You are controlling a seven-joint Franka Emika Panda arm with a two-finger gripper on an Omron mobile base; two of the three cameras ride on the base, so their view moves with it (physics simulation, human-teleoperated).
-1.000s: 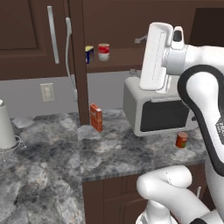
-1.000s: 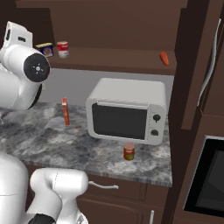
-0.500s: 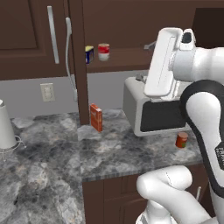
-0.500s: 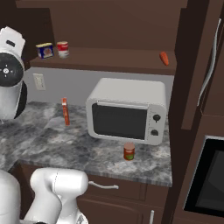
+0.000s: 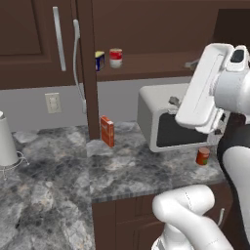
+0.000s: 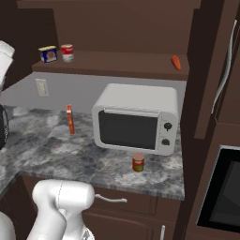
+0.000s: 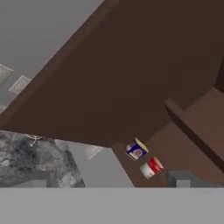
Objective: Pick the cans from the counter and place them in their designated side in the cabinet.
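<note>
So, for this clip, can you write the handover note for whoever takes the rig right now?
Hand: open and empty, raised and looking toward the dark brown wooden wall cabinet.
Red can with cream-white band: already on the cabinet shelf, beside the blue-and-yellow container.
Plain orange-red can: on the grey marbled counter, in front of the white microwave.
Done: one can shelved.
Left: pick up the orange-red can and place it on its side of the cabinet.
</note>
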